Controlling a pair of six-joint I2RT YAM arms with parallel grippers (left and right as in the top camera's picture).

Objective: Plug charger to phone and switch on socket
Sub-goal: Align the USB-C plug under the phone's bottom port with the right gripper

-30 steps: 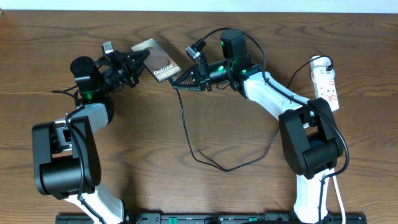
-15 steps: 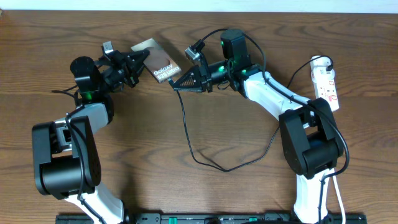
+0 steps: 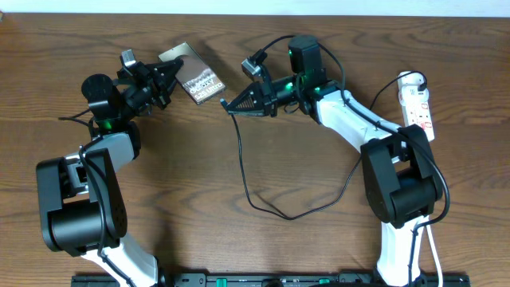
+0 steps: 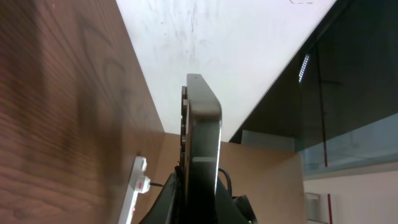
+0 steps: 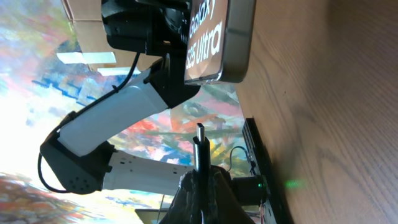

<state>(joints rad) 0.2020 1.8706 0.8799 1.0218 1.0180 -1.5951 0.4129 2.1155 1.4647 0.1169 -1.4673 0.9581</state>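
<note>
Because the plug has to enter the port in the phone's end, the left claw [image 3: 169,73] pinches the phone [image 3: 199,78] near the far edge of the bench [image 3: 319,247], left of middle. The right claw [image 3: 229,105], pressed together on the charger [image 5: 200,143] tip, points at it, just apart. The right wrist view shows tip and phone end facing each other, though perhaps not quite in line. The overhead view places the socket [image 3: 420,108], well apart by the right edge.
</note>
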